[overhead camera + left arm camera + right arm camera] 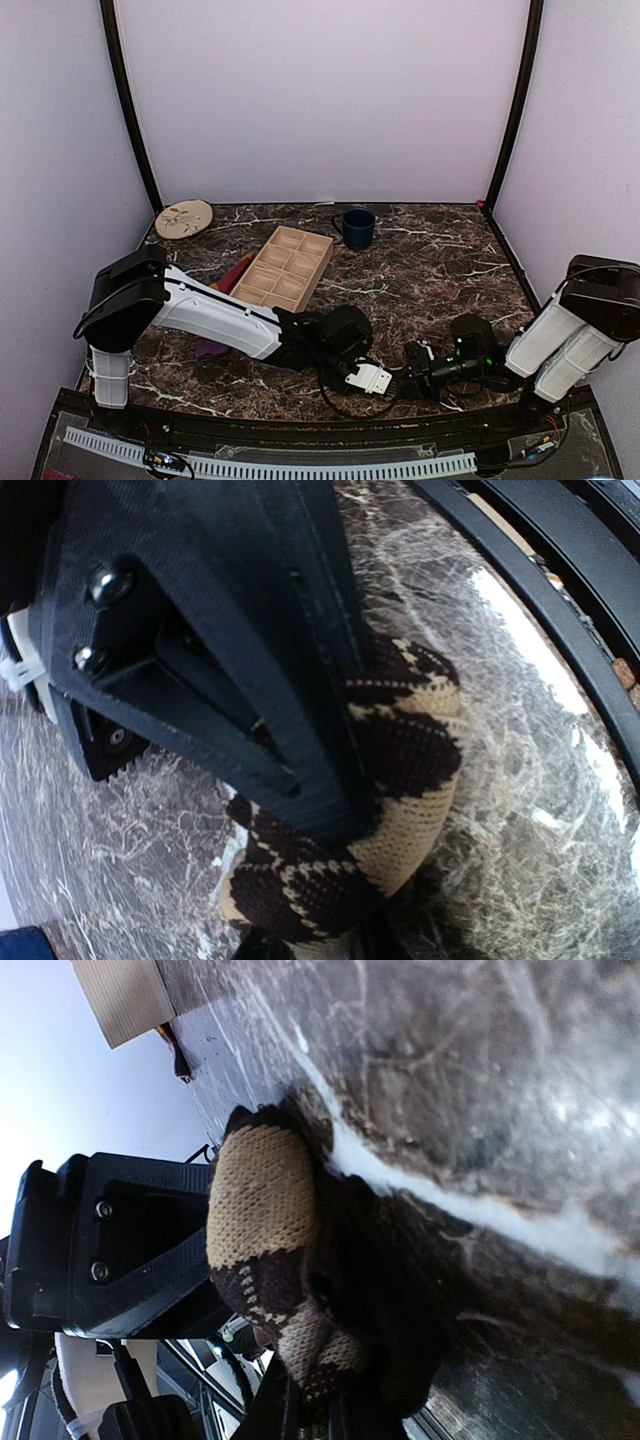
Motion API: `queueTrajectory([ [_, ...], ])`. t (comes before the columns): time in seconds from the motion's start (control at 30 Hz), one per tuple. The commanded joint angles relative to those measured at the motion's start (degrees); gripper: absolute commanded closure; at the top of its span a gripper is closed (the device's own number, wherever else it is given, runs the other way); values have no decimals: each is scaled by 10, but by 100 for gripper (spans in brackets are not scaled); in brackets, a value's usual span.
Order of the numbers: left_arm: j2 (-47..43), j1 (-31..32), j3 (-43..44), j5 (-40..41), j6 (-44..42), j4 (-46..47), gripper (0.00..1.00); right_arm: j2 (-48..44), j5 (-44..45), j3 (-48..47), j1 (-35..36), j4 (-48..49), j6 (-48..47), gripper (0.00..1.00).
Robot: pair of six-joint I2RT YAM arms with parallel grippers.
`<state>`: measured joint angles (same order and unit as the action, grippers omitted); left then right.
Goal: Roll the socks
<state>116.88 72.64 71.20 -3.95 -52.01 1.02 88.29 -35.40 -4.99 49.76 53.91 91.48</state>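
Where the two claws meet at the near edge of the dark marble table (440, 270), one brown-and-tan argyle knit sock (265, 1200) sits bunched between them.
The right gripper (408, 380) pinches the bundle's lower end between its dark fingers. The left gripper (388, 381) touches it (I cannot tell how its jaws stand). One purple, red and orange cloth lies partly under the left arm (215, 320), beside one pale wooden compartment tray (285, 265). One dark blue mug (356, 228) and one round wooden disc (184, 218) stand farther back.
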Motion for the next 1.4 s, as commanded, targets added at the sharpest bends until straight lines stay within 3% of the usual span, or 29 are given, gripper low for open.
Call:
queueTrajectory([
  [0.0, 24, 9, 25, -82, 6, -66, 86, 4, 7, 5, -4, 24, 3, 100],
  [0.17, 31, 12, 34, -100, 6, -89, 99, -5, 5, 4, -7, 10, -4, 100],
  [0.37, 34, 12, 44, -100, 1, -109, 100, -31, 2, -5, -13, -41, -28, 95],
  [0.5, 43, 13, 58, -74, 4, -126, 100, -77, 8, -27, -15, -144, -76, 80],
  [0.6, 52, 13, 72, -62, 17, -147, 100, -121, 26, -60, -16, -274, -147, 69],
  [0.7, 60, 11, 91, -58, 34, -172, 100, -162, 50, -89, -17, -382, -202, 62],
  [1.07, 77, 9, 142, -58, 107, -242, 100, -304, 146, -79, -19, -540, -256, 55],
  [1.1, 78, 5, 151, -59, 122, -269, 100, -338, 169, -89, -19, -596, -284, 54],
  [1.37, 85, -9, 199, -85, 148, -325, 100, -385, 261, -141, -14, -720, -375, 52],
])
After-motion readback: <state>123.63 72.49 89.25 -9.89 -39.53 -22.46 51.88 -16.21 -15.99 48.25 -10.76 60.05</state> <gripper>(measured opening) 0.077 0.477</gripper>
